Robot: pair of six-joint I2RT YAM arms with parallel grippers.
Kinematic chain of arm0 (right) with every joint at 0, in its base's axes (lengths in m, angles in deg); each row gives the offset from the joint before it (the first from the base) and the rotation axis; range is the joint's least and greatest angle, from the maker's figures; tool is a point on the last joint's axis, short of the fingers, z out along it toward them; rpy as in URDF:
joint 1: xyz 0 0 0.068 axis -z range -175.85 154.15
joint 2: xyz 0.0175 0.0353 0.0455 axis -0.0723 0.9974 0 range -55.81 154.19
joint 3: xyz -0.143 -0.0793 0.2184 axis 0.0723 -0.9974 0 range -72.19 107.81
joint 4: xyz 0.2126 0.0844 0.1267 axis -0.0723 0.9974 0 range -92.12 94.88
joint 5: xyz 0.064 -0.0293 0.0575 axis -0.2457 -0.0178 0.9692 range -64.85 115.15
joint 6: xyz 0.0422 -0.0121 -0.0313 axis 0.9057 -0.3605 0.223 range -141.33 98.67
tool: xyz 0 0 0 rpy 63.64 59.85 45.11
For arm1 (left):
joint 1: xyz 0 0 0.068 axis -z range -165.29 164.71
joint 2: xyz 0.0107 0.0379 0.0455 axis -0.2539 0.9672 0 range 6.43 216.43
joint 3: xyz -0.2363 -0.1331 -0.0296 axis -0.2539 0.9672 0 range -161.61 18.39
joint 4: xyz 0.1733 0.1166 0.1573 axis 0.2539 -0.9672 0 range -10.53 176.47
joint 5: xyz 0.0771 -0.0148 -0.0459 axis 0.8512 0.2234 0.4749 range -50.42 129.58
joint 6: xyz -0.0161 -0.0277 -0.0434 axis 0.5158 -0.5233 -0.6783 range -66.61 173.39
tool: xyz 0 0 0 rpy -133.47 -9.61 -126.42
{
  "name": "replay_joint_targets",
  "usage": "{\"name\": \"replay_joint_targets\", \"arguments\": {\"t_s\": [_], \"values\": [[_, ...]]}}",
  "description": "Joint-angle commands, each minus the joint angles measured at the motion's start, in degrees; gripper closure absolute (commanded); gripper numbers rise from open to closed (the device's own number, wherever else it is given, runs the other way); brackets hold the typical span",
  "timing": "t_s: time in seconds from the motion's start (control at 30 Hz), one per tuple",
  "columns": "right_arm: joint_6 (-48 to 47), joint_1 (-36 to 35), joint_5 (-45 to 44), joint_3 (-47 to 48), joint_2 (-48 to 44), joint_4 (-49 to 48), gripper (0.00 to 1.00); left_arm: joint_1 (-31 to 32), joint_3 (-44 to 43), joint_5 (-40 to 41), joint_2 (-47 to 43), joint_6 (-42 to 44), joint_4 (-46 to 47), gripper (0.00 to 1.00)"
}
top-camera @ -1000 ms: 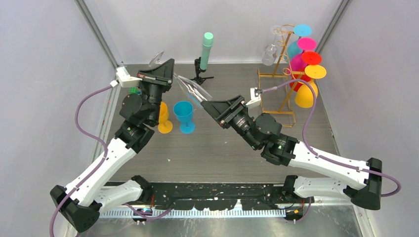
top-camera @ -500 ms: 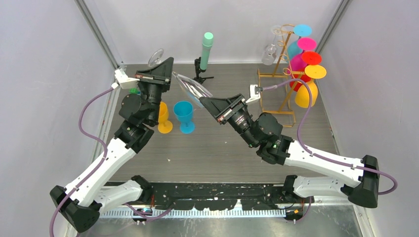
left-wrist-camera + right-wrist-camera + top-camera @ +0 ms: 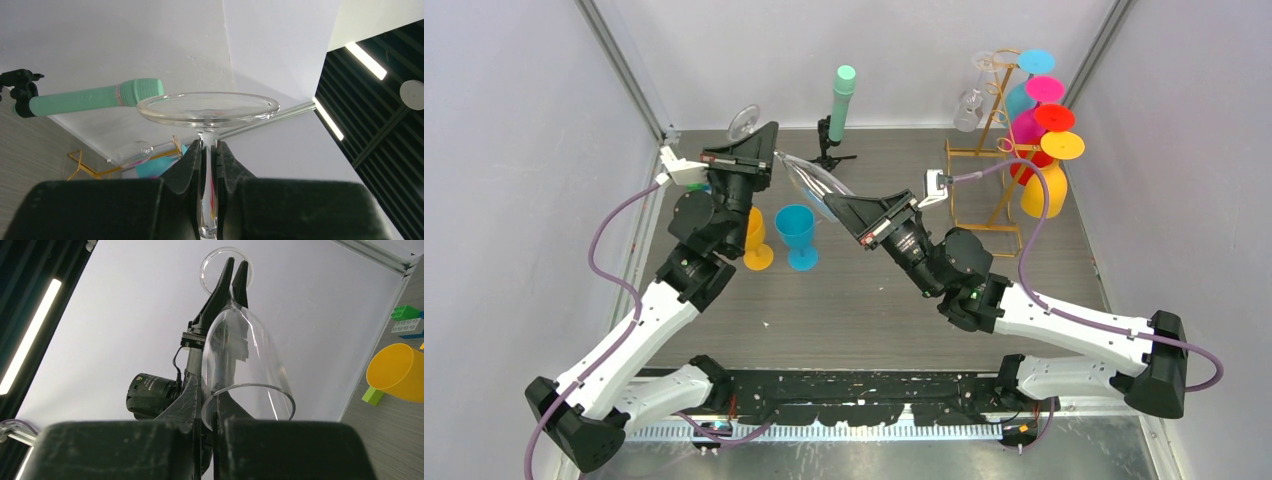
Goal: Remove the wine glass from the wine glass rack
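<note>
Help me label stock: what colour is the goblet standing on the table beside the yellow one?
Blue goblet; best in top external view.

From the counter's middle, the wine glass (image 3: 809, 183) spans the air at 11 o'clock, pinched between the left tool (image 3: 208, 150) and the right tool (image 3: 210, 397), barring that lane. Below it, at 9 to 10 o'clock, stand a blue cup (image 3: 796, 237) and a yellow cup (image 3: 755, 247). A stand (image 3: 840, 100) blocks 12 o'clock and the rack (image 3: 989, 226) crowds 2 o'clock. The counter (image 3: 844, 310) towards 6 o'clock is open.
</note>
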Motion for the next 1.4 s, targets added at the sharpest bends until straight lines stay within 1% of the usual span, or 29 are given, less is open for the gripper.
{"name": "replay_joint_targets", "arguments": {"t_s": [0.0,0.07,0.2,0.37,0.43,0.6,0.67,0.7,0.73,0.77,0.8,0.83,0.87,0.9,0.93,0.97,1.0,1.03,1.07,1.1,1.13,1.2,1.27,1.37], "values": [[-1.1,-0.3,-2.3,1.9,-0.5,-2.0,0.99,0.1,0.7,-0.7,-1.4,1.3,1.2,0.93],[-2.3,-0.3,-3.1,2.1,-1.0,-0.9,1.00,0.1,-0.4,-2.3,-1.4,4.2,1.2,0.78],[-6.5,-0.3,-4.7,2.6,-2.1,0.5,1.00,0.1,-2.7,-8.8,-0.7,7.5,0.3,0.45],[-10.6,-0.3,-6.5,2.5,-3.3,-0.2,1.00,0.1,-1.5,-13.5,-1.8,9.7,0.5,0.18],[-12.4,-0.3,-6.8,3.4,-3.4,-0.8,1.00,0.1,-0.7,-16.5,-2.3,12.6,2.1,0.10],[-17.5,-0.3,-7.0,7.4,-3.0,3.8,1.00,0.1,-0.4,-22.1,-3.8,16.0,-2.0,0.05],[-19.5,-0.3,-7.7,8.8,-3.5,7.1,1.00,0.1,-0.3,-23.6,-5.2,17.8,-4.9,0.04],[-20.2,-0.3,-7.9,10.0,-3.7,10.4,1.00,0.1,-0.4,-24.5,-5.8,18.9,-6.4,0.01],[-21.6,-0.3,-8.0,10.6,-4.3,12.3,1.00,0.2,-0.9,-26.4,-6.9,21.4,-8.5,0.01],[-23.3,-0.3,-8.0,12.3,-5.0,17.1,1.00,0.1,-2.1,-28.3,-7.9,25.5,-12.4,0.00],[-24.3,-0.3,-7.7,13.4,-5.2,19.9,1.00,0.1,-3.9,-30.0,-8.9,28.9,-16.4,0.00],[-26.4,-0.3,-7.3,16.2,-5.6,27.0,1.00,0.1,-6.4,-31.8,-9.6,32.1,-21.0,0.00],[-27.3,-0.3,-7.3,19.0,-5.7,31.1,1.00,0.1,-7.9,-32.9,-10.2,35.1,-24.7,0.00],[-29.1,-0.3,-7.3,20.2,-6.1,37.9,1.00,0.1,-9.5,-34.0,-10.7,38.9,-28.0,0.00],[-30.0,-0.3,-7.1,22.2,-6.2,40.8,1.00,0.2,-10.4,-34.6,-11.2,41.2,-30.9,0.00],[-31.5,-0.3,-6.9,23.2,-6.5,46.2,1.00,0.1,-11.0,-35.0,-11.7,43.1,-32.9,0.00],[-32.2,-0.3,-6.6,25.3,-6.5,48.8,1.00,0.1,-11.0,-34.9,-12.3,44.5,-34.2,0.00],[-33.4,-0.3,-6.4,26.6,-6.1,54.4,1.00,0.2,-10.7,-34.4,-12.8,45.6,-34.9,0.00],[-33.9,-0.3,-6.6,29.8,-5.8,57.3,1.00,0.1,-10.1,-33.9,-13.5,46.5,-35.2,0.00],[-34.5,-0.3,-6.7,31.5,-4.8,64.2,1.00,0.1,-9.5,-33.4,-14.1,47.3,-35.4,0.00],[-34.7,-0.3,-6.9,35.1,-4.2,67.5,1.00,0.1,-8.9,-32.7,-14.6,48.0,-35.6,0.00],[-35.3,-0.3,-6.5,39.5,-2.2,80.0,1.00,0.1,-8.3,-31.7,-15.2,48.9,-36.6,0.00],[-36.1,-0.3,-6.5,41.9,-0.8,86.2,1.00,0.1,-7.9,-30.5,-15.4,49.8,-38.2,0.00],[-36.3,-0.3,-7.3,43.4,1.2,92.2,1.00,0.1,-7.0,-29.8,-15.6,50.8,-39.8,0.00]]}}
